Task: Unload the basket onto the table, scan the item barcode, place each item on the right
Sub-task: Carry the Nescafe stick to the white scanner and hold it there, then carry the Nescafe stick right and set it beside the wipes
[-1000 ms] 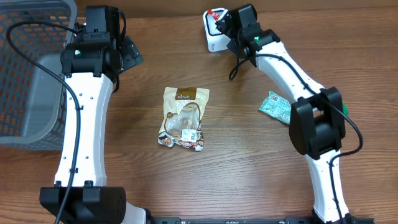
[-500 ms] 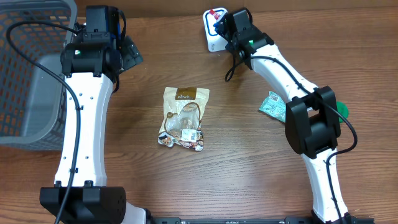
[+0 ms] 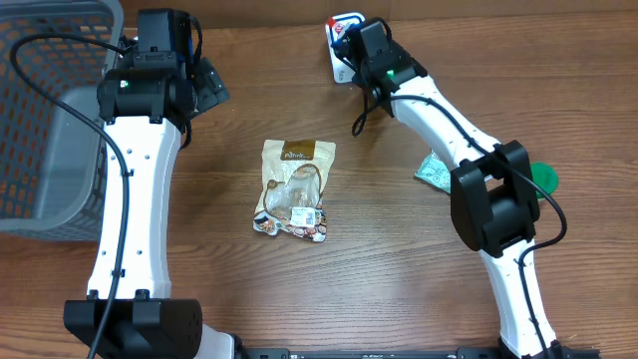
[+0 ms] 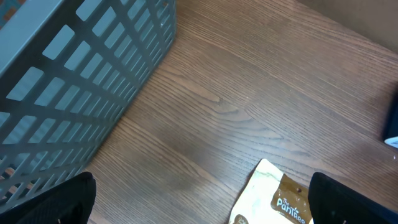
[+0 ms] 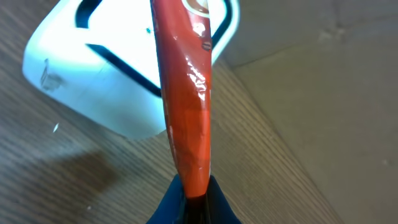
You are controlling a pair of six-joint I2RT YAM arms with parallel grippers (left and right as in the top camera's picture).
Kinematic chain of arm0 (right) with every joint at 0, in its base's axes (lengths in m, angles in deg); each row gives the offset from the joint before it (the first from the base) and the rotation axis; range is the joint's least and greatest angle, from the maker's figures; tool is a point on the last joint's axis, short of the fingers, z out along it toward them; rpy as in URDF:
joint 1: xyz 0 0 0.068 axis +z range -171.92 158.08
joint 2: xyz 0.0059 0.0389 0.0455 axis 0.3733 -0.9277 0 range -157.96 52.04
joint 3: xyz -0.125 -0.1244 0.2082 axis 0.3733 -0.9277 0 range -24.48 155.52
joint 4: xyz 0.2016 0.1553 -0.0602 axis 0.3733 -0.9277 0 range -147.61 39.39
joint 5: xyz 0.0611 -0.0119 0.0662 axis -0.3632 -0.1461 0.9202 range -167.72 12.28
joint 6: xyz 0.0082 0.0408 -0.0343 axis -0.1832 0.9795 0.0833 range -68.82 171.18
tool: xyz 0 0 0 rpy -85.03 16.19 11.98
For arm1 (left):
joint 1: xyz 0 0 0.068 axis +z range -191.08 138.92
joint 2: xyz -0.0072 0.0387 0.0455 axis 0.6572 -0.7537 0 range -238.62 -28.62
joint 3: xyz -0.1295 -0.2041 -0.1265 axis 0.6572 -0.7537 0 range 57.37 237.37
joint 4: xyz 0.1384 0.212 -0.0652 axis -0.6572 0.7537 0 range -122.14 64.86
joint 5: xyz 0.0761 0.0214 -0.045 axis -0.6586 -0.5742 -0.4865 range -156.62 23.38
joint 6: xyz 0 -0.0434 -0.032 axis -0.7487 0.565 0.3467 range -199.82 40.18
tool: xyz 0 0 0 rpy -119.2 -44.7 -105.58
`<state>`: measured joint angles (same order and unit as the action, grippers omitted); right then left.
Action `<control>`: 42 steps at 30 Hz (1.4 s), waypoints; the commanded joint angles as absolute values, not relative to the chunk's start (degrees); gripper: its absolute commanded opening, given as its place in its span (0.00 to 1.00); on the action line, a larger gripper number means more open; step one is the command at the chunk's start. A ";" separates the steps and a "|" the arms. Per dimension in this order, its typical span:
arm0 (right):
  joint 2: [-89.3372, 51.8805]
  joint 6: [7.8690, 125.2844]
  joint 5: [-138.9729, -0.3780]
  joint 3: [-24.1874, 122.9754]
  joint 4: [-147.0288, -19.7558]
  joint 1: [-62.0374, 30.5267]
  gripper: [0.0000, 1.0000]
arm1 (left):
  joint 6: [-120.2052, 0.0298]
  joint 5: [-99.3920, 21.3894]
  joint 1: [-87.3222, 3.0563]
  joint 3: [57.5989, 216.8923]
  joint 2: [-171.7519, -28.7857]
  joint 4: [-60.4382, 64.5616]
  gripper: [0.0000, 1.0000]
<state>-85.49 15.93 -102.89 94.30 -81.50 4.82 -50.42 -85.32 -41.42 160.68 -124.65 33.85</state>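
Note:
My right gripper (image 3: 361,45) is shut on a flat red packet (image 5: 185,93), seen edge-on in the right wrist view. The packet hangs over the white barcode scanner (image 5: 106,81) at the table's far edge; in the overhead view its red tip (image 3: 346,27) shows over the scanner (image 3: 337,68). No barcode is visible from here. My left gripper (image 3: 204,88) stands open at the far left beside the basket, nothing between its fingers (image 4: 56,202).
A beige and brown snack bag (image 3: 294,189) lies mid-table, its top corner (image 4: 273,199) between my left fingers' view. A green packet (image 3: 436,168) and a green round object (image 3: 543,178) lie right. A grey basket (image 3: 50,120) fills the far left.
My right wrist has swung left, keeping the red packet over the scanner. The left arm has not moved.

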 commanded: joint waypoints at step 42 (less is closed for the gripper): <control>-57.91 77.24 -93.84 94.76 -133.70 4.69 0.04 | -51.53 -86.08 -41.47 160.65 -124.89 33.85 1.00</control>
